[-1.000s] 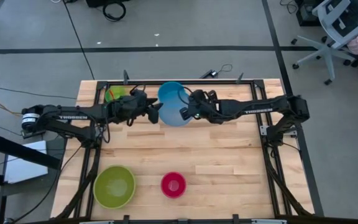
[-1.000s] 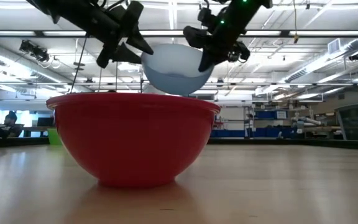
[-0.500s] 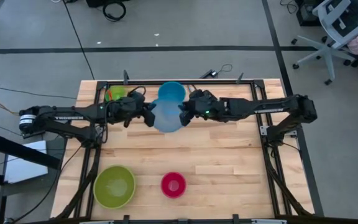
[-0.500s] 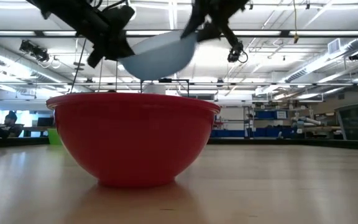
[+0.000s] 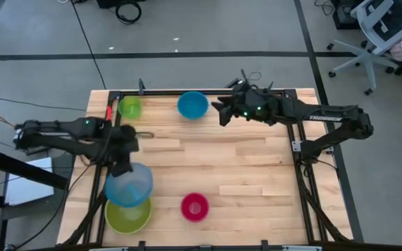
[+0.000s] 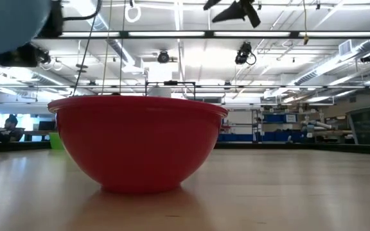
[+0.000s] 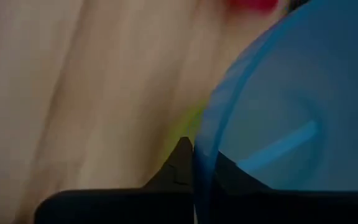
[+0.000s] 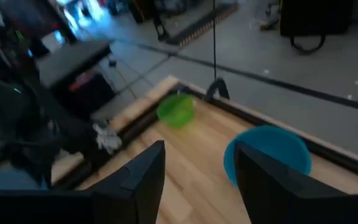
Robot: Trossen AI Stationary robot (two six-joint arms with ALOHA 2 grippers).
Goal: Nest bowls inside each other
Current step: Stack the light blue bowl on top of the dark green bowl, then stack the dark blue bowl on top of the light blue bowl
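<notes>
My left gripper (image 5: 123, 166) is shut on the light translucent blue bowl (image 5: 129, 185), which hangs over the large lime-green bowl (image 5: 127, 216) at the near left. That blue bowl also shows high up in the low view (image 6: 11, 22). The small pink-red bowl (image 5: 195, 207) rests on its base near the front edge. The bright blue bowl (image 5: 192, 104) and the small lime-green bowl (image 5: 130, 107) stand on their bases at the far edge. My right gripper (image 5: 220, 111) hangs open in the air, just right of the bright blue bowl (image 8: 266, 152). My left gripper pinches the light blue bowl's rim (image 7: 196, 163) on its far side. One finger (image 7: 178, 169) is outside the wall and the other shows through it from inside. The fingers slant down from the far side. The bowl is lifted clear, above the large lime-green bowl.
A black frame (image 5: 187, 92) runs along the table's far edge and sides. Bare wood (image 5: 243, 167) fills the middle and right of the table. Beyond the table are the floor, cables and an office chair (image 5: 379, 35).
My left gripper has shut on the light blue bowl's rim, carried it from the far middle toward the near left, over the large lime-green bowl, and tipped downward. My right gripper has let go of that bowl, opened, risen and drawn back toward the right.
</notes>
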